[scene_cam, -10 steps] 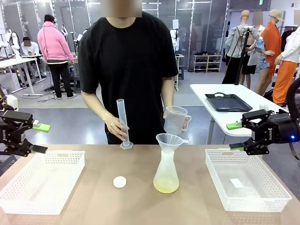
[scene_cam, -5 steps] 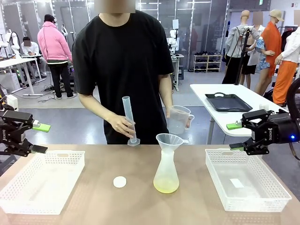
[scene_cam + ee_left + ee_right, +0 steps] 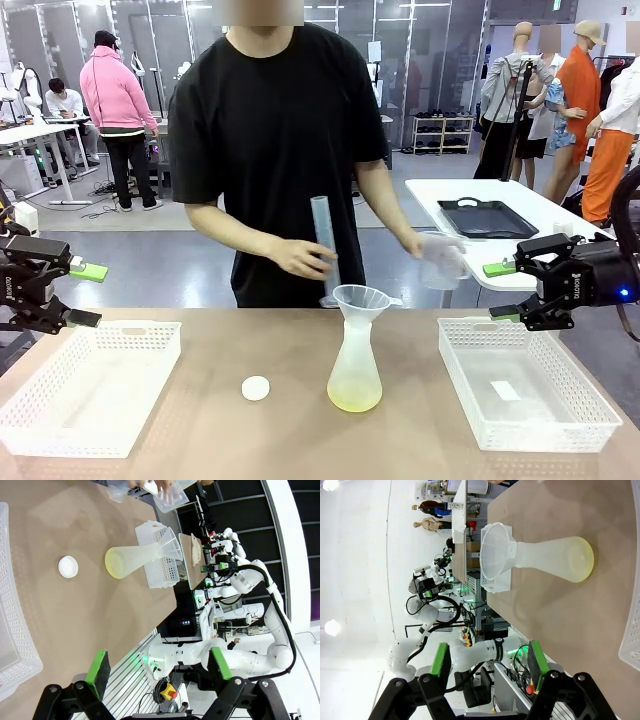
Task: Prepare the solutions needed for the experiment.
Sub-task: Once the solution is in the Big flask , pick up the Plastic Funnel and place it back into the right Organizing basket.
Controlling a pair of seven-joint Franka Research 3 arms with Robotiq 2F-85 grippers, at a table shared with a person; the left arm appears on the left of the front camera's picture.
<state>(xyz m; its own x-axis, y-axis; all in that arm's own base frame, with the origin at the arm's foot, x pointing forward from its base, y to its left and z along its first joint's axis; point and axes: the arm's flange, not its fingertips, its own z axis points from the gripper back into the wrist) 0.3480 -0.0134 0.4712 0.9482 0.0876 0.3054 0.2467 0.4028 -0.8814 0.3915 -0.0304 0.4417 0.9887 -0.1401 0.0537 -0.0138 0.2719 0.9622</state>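
Note:
A frosted conical flask (image 3: 355, 368) stands at the table's middle with a funnel (image 3: 362, 298) in its neck. A shallow pale yellow layer of solution (image 3: 354, 398) lies at its bottom; the flask (image 3: 136, 560) (image 3: 551, 557) lies sideways in both wrist views. The person holds a graduated cylinder (image 3: 324, 248) upright just left of the funnel and a clear measuring cup (image 3: 440, 262) out to the right. My left gripper (image 3: 86, 294) (image 3: 157, 664) hangs open at the far left. My right gripper (image 3: 499, 291) (image 3: 487, 665) hangs open at the far right. Neither holds anything.
A white basket (image 3: 85, 390) sits on the left of the table and another white basket (image 3: 525, 385) on the right. A small white round lid (image 3: 256, 388) lies left of the flask. A black tray (image 3: 487, 217) rests on a table behind.
The person has moved the cylinder rightwards to beside the funnel and swung the measuring cup out to the right. Both arms have stayed still.

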